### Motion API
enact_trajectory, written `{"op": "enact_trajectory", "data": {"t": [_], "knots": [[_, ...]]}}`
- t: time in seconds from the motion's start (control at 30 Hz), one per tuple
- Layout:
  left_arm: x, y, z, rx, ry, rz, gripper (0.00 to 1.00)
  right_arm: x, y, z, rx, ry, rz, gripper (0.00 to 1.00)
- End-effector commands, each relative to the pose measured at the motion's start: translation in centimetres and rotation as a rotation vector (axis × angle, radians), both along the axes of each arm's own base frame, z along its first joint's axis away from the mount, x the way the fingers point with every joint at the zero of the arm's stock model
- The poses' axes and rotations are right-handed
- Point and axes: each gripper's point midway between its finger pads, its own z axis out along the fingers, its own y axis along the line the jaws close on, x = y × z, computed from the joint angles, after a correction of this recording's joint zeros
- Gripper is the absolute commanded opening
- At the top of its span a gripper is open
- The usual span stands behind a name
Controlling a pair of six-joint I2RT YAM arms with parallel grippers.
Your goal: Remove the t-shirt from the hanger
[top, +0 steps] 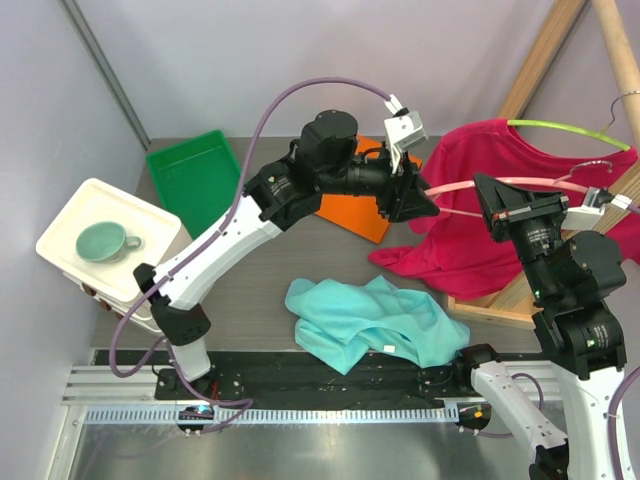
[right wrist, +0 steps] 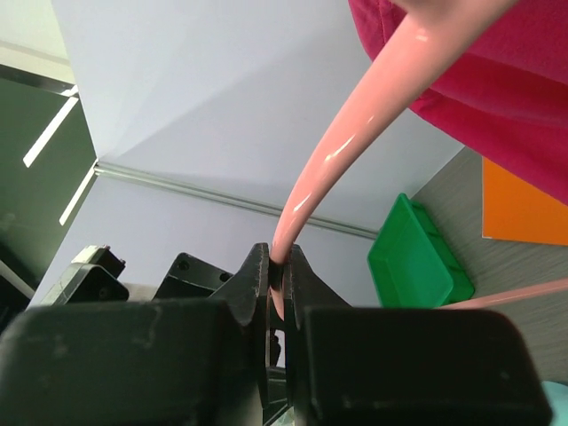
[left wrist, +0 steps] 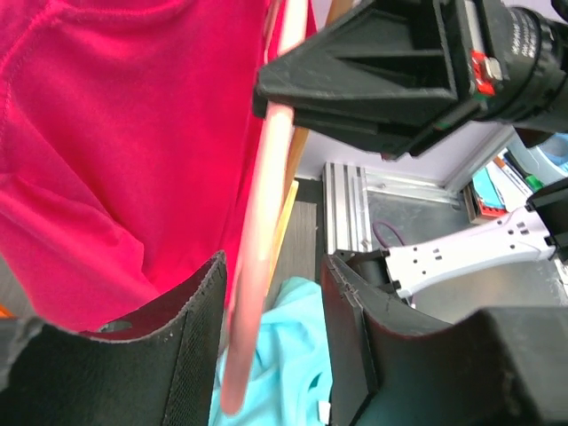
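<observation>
T-shirt (top: 470, 160): red, at your 2 o'clock, hung on the green hanger, hem lying on the desk (top: 260, 270)
Left pincer (left wrist: 271, 275): spread, fingers either side of the pink hanger's bar
Right pincer (right wrist: 280, 266): pinching that bar, at 3 o'clock from your left one

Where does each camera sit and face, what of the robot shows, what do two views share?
Top external: above and behind, looking down at the table; both arms show.
Left wrist: on left arm, along the pink hanger; left end effector open around it.
Right wrist: on right arm, toward the back wall; right end effector shut on the hanger.
Shared: both wrist views show hanger and red t-shirt.
</observation>
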Motion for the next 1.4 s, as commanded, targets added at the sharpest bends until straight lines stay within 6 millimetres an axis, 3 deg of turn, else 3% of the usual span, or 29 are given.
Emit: {"op": "enact_trajectory", "data": {"t": [0.0,0.1,0.23,0.3,0.43,0.6,0.83,0.9,1.07,1.17,1.3,1.37], "knots": [[0.4,-1.0,0.8,-0.016,-0.004,-0.021,0.45,-0.8,-0.9,2.9,0.038,-0.071,-0.035,0.01],[0.9,-1.7,0.6,-0.017,0.016,-0.015,0.38,-1.1,-0.8,3.3,0.042,-0.083,-0.027,0.01],[0.8,-2.0,1.2,-0.041,0.038,-0.018,0.06,-1.3,-0.9,3.7,0.037,-0.099,-0.03,0.01],[0.9,-1.9,1.5,-0.047,0.046,-0.005,0.0,-1.4,-0.9,3.8,0.028,-0.103,-0.03,0.03],[1.0,-1.3,2.5,-0.067,0.032,0.022,0.0,-1.8,-0.9,3.9,0.001,-0.114,-0.028,0.23],[0.9,-0.4,4.3,-0.104,-0.003,0.036,0.0,-3.7,-1.6,3.9,-0.055,-0.136,-0.052,0.59],[0.2,0.3,5.8,-0.132,-0.017,0.019,0.0,-9.6,-4.5,3.0,-0.206,-0.164,-0.156,0.88],[0.0,0.3,6.5,-0.153,-0.014,0.015,0.0,-12.1,-6.0,3.6,-0.245,-0.2,-0.217,0.87],[-1.7,0.7,8.1,-0.196,-0.007,-0.06,0.0,-17.8,-9.2,2.6,-0.314,-0.262,-0.346,0.73],[-2.8,1.4,8.7,-0.196,-0.002,-0.11,0.0,-19.2,-10.9,1.5,-0.338,-0.235,-0.424,0.63],[-4.1,2.0,8.6,-0.19,0.045,-0.178,0.0,-20.0,-11.7,0.7,-0.365,-0.209,-0.442,0.61],[-3.8,2.0,9.6,-0.222,0.06,-0.201,0.0,-20.0,-11.6,0.7,-0.375,-0.209,-0.434,0.61]]}}
